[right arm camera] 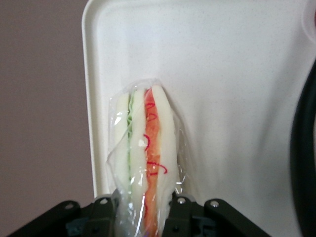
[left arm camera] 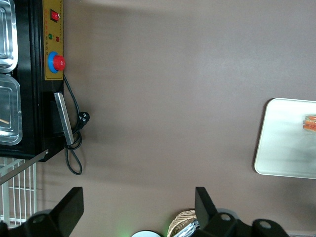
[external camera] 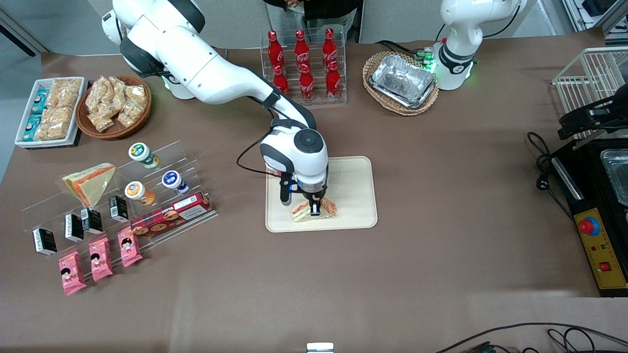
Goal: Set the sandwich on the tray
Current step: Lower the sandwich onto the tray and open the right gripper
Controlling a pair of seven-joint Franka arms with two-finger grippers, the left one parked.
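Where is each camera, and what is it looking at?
Front view: high above the table, looking down; both arms show, the gripper shut on the sandwich over the tray.
Left wrist view: on the parked arm, facing the table; its own fingers show.
Right wrist view: on the working arm, facing the sandwich between its fingers.
All three share the tray.

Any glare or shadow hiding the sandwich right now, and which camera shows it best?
Front view: the gripper and wrist cover the middle of the sandwich on the tray. Right wrist view: even light, slight wrap sheen, filling stripe clear on the sandwich between the fingers. Left wrist view: only a sliver at the frame edge.
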